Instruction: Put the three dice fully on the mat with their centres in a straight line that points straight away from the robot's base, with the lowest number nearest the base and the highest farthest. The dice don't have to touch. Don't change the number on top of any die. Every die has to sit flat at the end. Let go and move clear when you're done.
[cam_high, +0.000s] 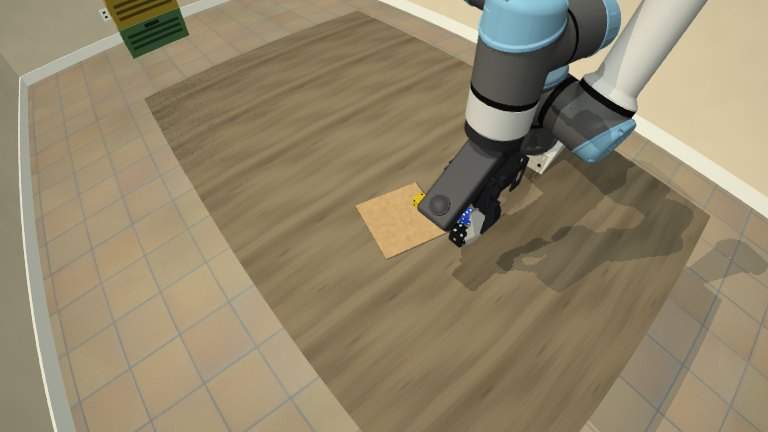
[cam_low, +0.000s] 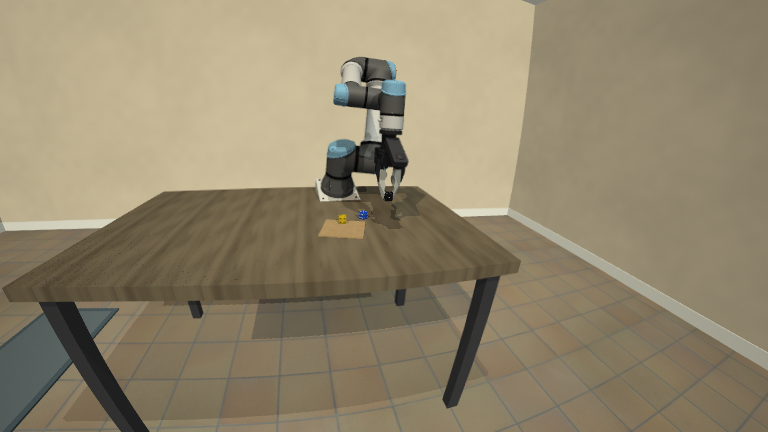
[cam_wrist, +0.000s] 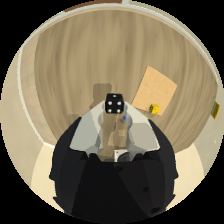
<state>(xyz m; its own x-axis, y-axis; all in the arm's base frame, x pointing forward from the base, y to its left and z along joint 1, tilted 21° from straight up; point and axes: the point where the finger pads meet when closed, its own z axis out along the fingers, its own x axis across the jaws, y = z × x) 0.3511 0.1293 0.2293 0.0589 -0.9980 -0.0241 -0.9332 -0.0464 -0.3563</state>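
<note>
- Overall, the gripper (cam_high: 459, 232) (cam_low: 388, 194) (cam_wrist: 114, 101) is clamped on the black die (cam_high: 458, 235) (cam_low: 388, 196) (cam_wrist: 114, 103), with a pale finger on either side of it
- The black die is raised above the wooden table (cam_high: 300, 161) (cam_low: 241, 241) (cam_wrist: 85, 55) and off to the side of the mat; white pips show on its faces
- The tan square mat (cam_high: 397, 225) (cam_low: 342, 229) (cam_wrist: 156, 90) lies flat, well inside the table's edges, its bare surface spreading from the yellow die towards the table edge farthest from the robot
- The yellow die (cam_high: 418, 200) (cam_low: 342, 219) (cam_wrist: 154, 109) sits on the mat close to its base-side edge; in the top view, the gripper's dark housing overlaps part of the view around it
- The blue die (cam_high: 465, 216) (cam_low: 363, 214) rests on the table just outside the mat, near its base-side corner, between the yellow die and the black die in the exterior view
- The white base plate (cam_high: 539, 165) (cam_low: 321, 196) stands by the table's rear edge, with a stretch of wood between it and the mat
- The pips are too small or hidden for certain top numbers
- Beyond the table, a green slotted box (cam_high: 156, 36) adjoins a yellow slotted box (cam_high: 140, 9); their insides are hidden, and any small lettering is too indistinct to read
</note>
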